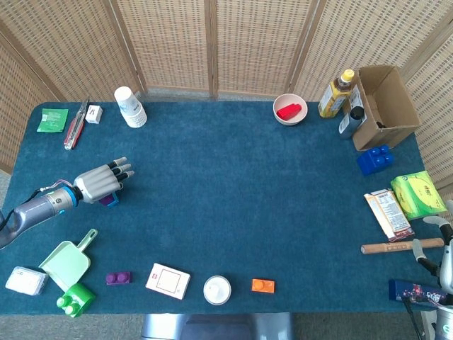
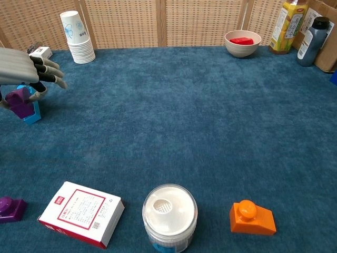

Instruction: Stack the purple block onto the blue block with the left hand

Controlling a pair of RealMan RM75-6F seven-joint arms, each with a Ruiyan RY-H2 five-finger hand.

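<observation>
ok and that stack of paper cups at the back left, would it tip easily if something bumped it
Probably. The paper cup stack stands tall on a narrow base and leans a little, so a knock near the top would likely topple it. It looks light, so it might slide on the blue cloth or come apart.

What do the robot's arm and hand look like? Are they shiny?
The left hand is smooth silver-grey with black fingers tipped in pale grey. A bright blue ring marks its wrist, thin cables run alongside, and the left arm is glossy grey. The right hand barely shows: pale grey.
</observation>
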